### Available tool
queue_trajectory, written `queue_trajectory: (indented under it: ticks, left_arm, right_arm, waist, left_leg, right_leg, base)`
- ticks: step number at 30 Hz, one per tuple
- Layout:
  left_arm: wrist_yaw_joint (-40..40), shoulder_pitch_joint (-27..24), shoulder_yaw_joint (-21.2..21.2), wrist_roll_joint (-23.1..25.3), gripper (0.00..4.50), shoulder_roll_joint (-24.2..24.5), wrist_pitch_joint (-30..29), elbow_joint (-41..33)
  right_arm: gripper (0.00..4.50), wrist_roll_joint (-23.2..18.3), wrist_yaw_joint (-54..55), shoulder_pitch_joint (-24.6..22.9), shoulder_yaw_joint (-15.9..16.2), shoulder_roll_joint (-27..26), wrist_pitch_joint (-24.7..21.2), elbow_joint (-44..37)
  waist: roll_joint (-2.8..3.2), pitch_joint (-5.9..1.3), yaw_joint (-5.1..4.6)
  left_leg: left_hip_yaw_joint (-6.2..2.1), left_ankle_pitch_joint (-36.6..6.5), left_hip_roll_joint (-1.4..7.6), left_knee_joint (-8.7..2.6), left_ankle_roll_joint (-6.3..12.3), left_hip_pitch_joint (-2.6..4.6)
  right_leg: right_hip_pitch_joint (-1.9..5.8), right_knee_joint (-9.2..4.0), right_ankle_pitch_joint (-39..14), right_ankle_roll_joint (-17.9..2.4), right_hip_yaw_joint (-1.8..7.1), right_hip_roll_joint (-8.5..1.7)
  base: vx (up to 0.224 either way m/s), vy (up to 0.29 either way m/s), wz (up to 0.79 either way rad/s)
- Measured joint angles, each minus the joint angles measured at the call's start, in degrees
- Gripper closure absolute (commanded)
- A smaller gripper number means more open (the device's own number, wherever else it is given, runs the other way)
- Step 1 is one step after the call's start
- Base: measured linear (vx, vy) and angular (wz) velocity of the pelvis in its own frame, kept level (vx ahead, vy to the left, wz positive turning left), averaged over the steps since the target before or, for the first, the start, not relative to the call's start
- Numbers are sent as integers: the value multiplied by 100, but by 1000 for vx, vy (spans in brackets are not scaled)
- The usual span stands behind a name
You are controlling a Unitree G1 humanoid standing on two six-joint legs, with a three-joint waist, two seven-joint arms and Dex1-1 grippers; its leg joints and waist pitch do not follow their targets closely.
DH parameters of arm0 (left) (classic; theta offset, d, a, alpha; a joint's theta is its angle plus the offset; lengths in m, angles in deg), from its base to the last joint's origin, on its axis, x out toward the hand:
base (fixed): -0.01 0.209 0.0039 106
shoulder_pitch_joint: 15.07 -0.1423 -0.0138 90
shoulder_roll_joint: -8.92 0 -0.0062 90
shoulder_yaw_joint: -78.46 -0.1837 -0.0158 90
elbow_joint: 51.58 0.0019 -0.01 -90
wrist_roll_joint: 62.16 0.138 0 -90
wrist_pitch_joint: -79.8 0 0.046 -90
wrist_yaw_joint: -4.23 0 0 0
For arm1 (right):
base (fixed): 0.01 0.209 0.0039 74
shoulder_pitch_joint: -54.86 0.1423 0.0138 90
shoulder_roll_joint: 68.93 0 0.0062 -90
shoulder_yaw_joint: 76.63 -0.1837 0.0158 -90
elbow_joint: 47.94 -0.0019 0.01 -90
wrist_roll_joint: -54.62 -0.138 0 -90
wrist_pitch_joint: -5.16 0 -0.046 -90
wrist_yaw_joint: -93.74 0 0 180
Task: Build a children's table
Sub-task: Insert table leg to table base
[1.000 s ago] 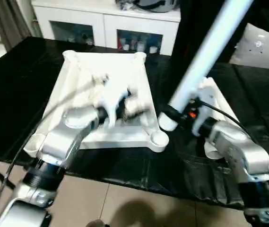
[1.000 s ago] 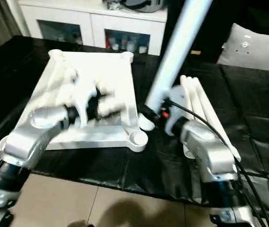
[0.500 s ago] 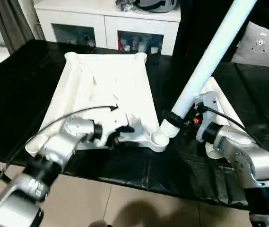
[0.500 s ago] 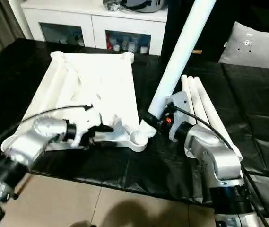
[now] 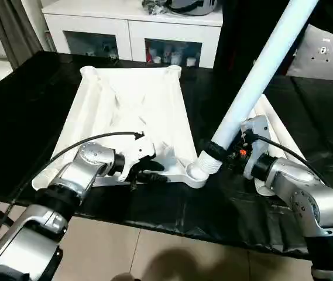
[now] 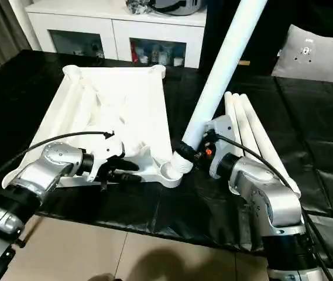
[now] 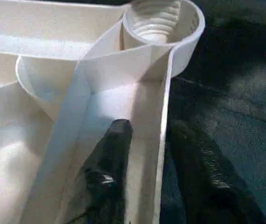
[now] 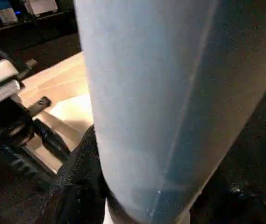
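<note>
Left eye view: a white ribbed plastic table top (image 5: 128,117) lies upside down on the black tabletop (image 5: 14,117). The left pincer (image 5: 150,174) is clamped on its near rim. The right pincer (image 5: 222,153) is clamped on a long, smooth, tapered white leg (image 5: 260,76), its threaded end at the near right corner socket (image 5: 196,172).

Right eye view: three spare legs (image 6: 254,137) lie right of it.

Left wrist view: black fingers (image 7: 111,163) straddle a thin rim wall.

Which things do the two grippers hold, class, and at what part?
The right gripper holds a leg near its threaded lower end. The left gripper straddles the table top's near edge wall.
</note>
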Motion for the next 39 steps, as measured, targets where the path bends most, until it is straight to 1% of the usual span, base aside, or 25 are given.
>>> queue_trajectory:
  ticks: [2, 3, 6, 7, 10, 13, 15, 17, 19, 23, 25, 29, 34, 39]
  left_arm:
    - [-19, 42, 11, 35, 353, -56, 126, 198]
    - [-22, 43, 26, 37, 362, -71, 155, 233]
    - [-90, 67, 53, 52, 362, -121, 236, 321]
    - [-92, 76, 68, 53, 400, -141, 252, 353]
    - [-128, 117, 107, 92, 397, -236, 377, 507]
    - [55, 188, 109, 155, 441, -350, 412, 635]
    - [152, 210, 109, 232, 436, -396, 360, 672]
    - [536, 312, 181, 257, 445, -642, 113, 788]
    - [812, 344, 287, 250, 449, -727, -121, 826]
    - [844, 328, 419, 238, 450, -721, -247, 806]
    - [726, 206, 430, 246, 450, -641, -179, 619]
    - [370, -4, 370, 259, 450, -544, -7, 271]
    - [279, -108, 299, 370, 450, -470, 241, 122]
    - [317, -197, 313, 470, 450, -466, 377, 11]
  right_arm:
    - [262, -15, 0, 0, 4, -1, -8, -8]
    - [262, -21, 0, 0, 4, 0, -11, -8]
    - [262, -65, 0, 0, 4, -1, -38, -8]
    - [262, -70, -2, 0, 4, -2, -81, -9]
    - [262, -70, -41, 3, 18, 14, -173, -11]
    - [262, -63, -110, 29, 103, 100, -247, -10]
    - [262, -55, -124, 112, 157, 116, -287, -6]
    - [262, 9, -163, 306, 269, 220, -365, 76]
    - [262, 100, -192, 455, 315, 287, -379, 200]
    - [262, 203, -242, 470, 368, 355, -379, 434]
    - [262, 289, -242, 580, 470, 358, -380, 609]
    - [262, 388, -243, 799, 521, 400, -382, 805]
    - [262, 386, -417, 849, 592, 397, -381, 872]
    - [262, 379, -563, 904, 673, 398, -387, 910]
  waist:
    - [1, -1, 15]
    - [1, -1, 21]
    - [8, -4, 35]
    - [8, -4, 37]
    - [10, -5, 44]
    - [12, -6, 43]
    - [13, -6, 37]
    - [13, -8, 5]
    - [12, -8, -47]
    - [16, -10, -88]
    - [25, -15, -110]
    - [30, -19, -52]
    - [28, -18, 29]
    - [27, -18, 40]
  left_leg:
    - [1, 0, -1, 0, 0, 1]
    - [1, 0, 0, 0, 0, 1]
    - [1, 0, 0, 0, 0, 2]
    - [1, 0, 0, 0, 0, 2]
    - [2, 0, -1, 0, 0, 6]
    - [5, 0, -1, 0, 0, 12]
    - [5, 1, -1, 1, 1, 13]
    - [10, 1, -2, 2, 1, 20]
    - [13, 1, -2, -2, 1, 17]
    - [14, 1, 0, -12, 1, 16]
    - [19, 1, 0, -12, 1, 8]
    - [23, 0, 0, -13, 3, 11]
    - [33, -3, 0, -12, 7, 12]
    - [38, -2, 3, -12, 7, 14]
  right_leg:
    - [0, 0, 0, 0, 1, -1]
    - [0, 0, 0, 0, 0, -1]
    - [1, 0, 0, 0, 1, -1]
    - [2, 0, 1, -1, 0, -1]
    - [7, 0, 1, -1, 0, -4]
    - [13, 0, 1, -2, 1, -5]
    - [14, 0, 2, -3, 1, -6]
    - [20, 0, 4, -7, 6, -6]
    - [29, 0, 4, -6, 10, -5]
    - [29, 0, -1, 2, 8, -3]
    - [15, 0, -1, 1, 14, -3]
    - [-1, 0, -5, -1, 12, -4]
    - [-1, -4, -5, -1, 16, -8]
    - [0, -4, -5, 0, 16, -8]
  base:
    - [0, 0, 0]
    - [0, 0, 0]
    - [0, 0, 0]
    - [0, 0, 0]
    - [0, 0, 0]
    - [0, 0, 0]
    - [0, 0, 0]
    - [0, 0, 0]
    - [0, 0, 0]
    - [0, 0, 0]
    - [0, 0, 0]
    - [0, 0, 0]
    - [0, 0, 0]
    - [0, 0, 0]
